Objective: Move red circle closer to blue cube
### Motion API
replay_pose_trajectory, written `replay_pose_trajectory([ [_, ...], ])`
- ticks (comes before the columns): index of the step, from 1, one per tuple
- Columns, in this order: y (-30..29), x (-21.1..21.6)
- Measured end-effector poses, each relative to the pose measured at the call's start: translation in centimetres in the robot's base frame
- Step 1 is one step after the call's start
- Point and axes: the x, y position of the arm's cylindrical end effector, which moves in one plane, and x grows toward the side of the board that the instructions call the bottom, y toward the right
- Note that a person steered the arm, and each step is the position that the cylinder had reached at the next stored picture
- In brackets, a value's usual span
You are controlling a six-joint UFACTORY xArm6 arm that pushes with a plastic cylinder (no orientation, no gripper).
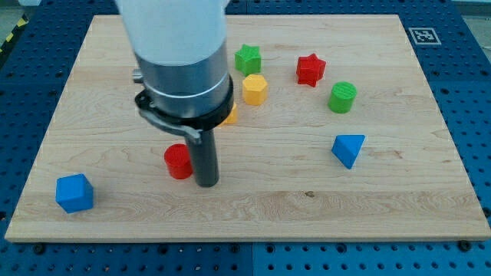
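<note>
The red circle (178, 162), a short red cylinder, stands on the wooden board (253, 207) left of centre. The blue cube (74, 192) sits near the board's bottom-left corner, well to the lower left of the red circle. My tip (207, 182) rests on the board just to the right of the red circle and slightly below it, close to it or touching it. The arm's wide grey body fills the view above the tip.
A green star (247, 58), a yellow hexagon (255, 89), a red star (309, 70) and a green cylinder (342, 97) stand in the upper middle. A yellow block (229, 116) is mostly hidden behind the arm. A blue triangle (348, 149) lies at the right.
</note>
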Motion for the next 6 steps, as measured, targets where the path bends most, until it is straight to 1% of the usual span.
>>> replay_pose_trajectory([
  [1, 0.0, -2.7],
  [3, -4.9, -2.5],
  [5, -9.6, -0.3],
  [6, -11.2, 0.1],
])
